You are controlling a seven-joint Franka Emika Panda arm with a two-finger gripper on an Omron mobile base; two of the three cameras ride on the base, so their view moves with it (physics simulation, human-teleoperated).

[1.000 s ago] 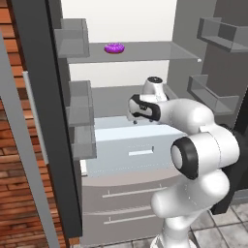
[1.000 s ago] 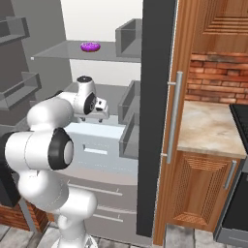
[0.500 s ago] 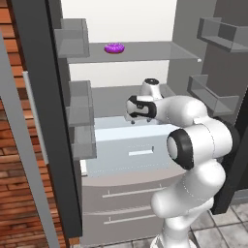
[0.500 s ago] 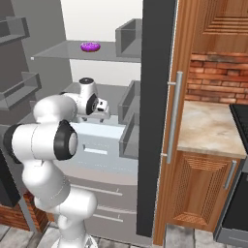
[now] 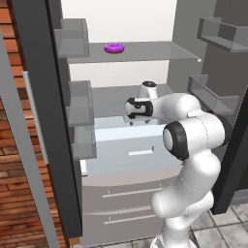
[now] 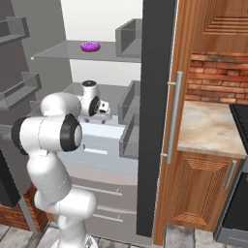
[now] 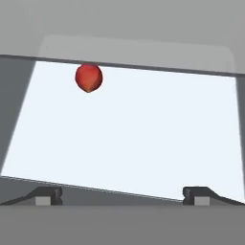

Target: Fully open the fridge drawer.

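Observation:
The fridge drawer (image 5: 127,157) is a pale blue-white box that stands partly pulled out under the lower glass shelf. Its small white slot handle (image 5: 141,152) sits at the front centre. In the right base view the drawer (image 6: 99,145) lies just beyond my arm. My gripper (image 5: 137,121) hangs above the drawer's front part, apart from the handle, and points down into it. From the hand camera the gripper (image 7: 122,195) is open, its fingertips (image 7: 48,195) wide apart with nothing between them. A red round fruit (image 7: 88,78) lies on the drawer's pale floor (image 7: 139,139).
A purple doughnut (image 5: 115,48) rests on the upper glass shelf. Translucent grey bins (image 5: 80,116) line the left door, and more bins (image 5: 213,94) line the right door. Darker grey panels with bar handles (image 5: 131,198) sit under the drawer. A wooden cabinet and stone counter (image 6: 208,126) stand to the right.
The hand has drifted slightly left and down over the drawer while the elbow swung. The drawer front stays where it was.

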